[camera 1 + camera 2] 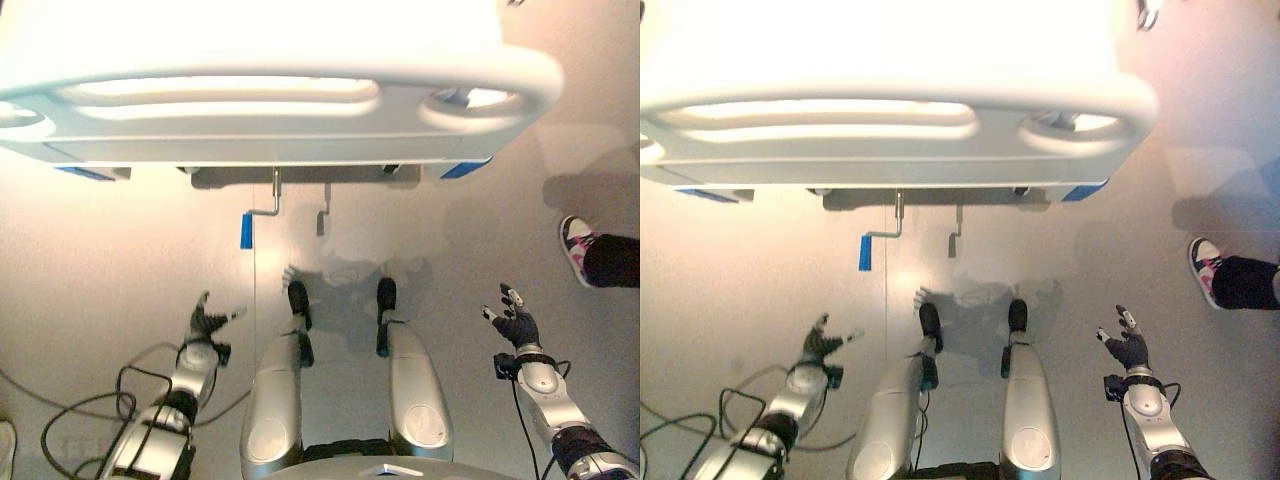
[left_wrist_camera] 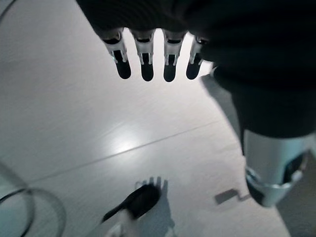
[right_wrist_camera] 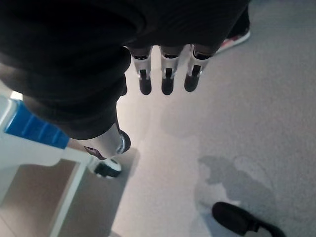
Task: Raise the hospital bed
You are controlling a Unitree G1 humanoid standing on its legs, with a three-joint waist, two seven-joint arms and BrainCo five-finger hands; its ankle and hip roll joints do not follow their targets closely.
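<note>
A: What is shown in the left eye view?

B: The hospital bed (image 1: pixel 270 90) is seen along the far side, its white footboard facing the robot. Beneath it one crank hangs down, with a blue handle (image 1: pixel 246 230), and its shadow falls on the floor just beside it. The left hand (image 1: pixel 205 325) is held low, fingers spread and empty, well apart from the crank. The right hand (image 1: pixel 515 322) is likewise spread and holds nothing. A person's shoe (image 1: pixel 575 245) is seen at the far right.

A: And the right eye view?

B: The same layout is given; the blue handle (image 1: pixel 865 252) lies nearer the left hand (image 1: pixel 820 343) than the right.

A: The left wrist view?

B: Straight, relaxed fingers (image 2: pixel 143 59) are shown over bare floor (image 2: pixel 74 123); nothing is grasped.

A: The right wrist view?

B: The fingers (image 3: pixel 165 74) are extended and empty. A corner of the bed frame and a caster (image 3: pixel 107 170) are seen beside them.

A: How is the bed expected to handle?

B: The frame is judged heavy and rigid, not to be lifted directly. The blue-handled crank is probably the place to be gripped and turned; it is likely stiff metal, with steady resistance expected.
</note>
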